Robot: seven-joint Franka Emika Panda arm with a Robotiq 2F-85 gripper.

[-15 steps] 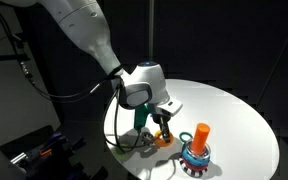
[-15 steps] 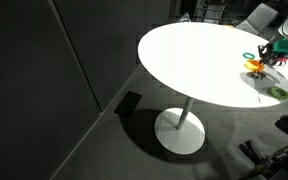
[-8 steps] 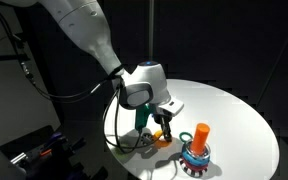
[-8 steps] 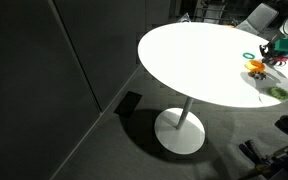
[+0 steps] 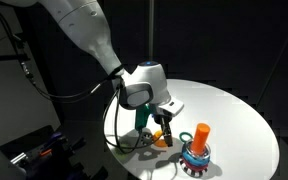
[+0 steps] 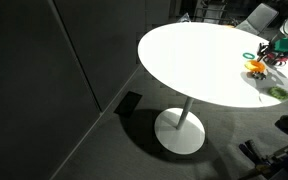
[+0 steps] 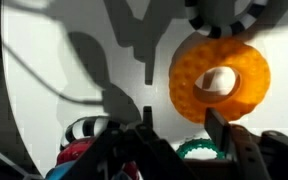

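1. The tool hangs low over the white counter, near the counter's left edge in an exterior view.
2. Its two fingers stand partly apart, with bare counter between them. It holds nothing.
3. The orange ring lies flat on the counter just past the fingertips, in the upper right of the wrist view.
4. A stacking toy with an orange peg stands near, to the lower right of the tool.
5. At the peg's foot, blue and red rings seem to be on. The orange ring is not on the peg. A green ring seems to lie loose too.
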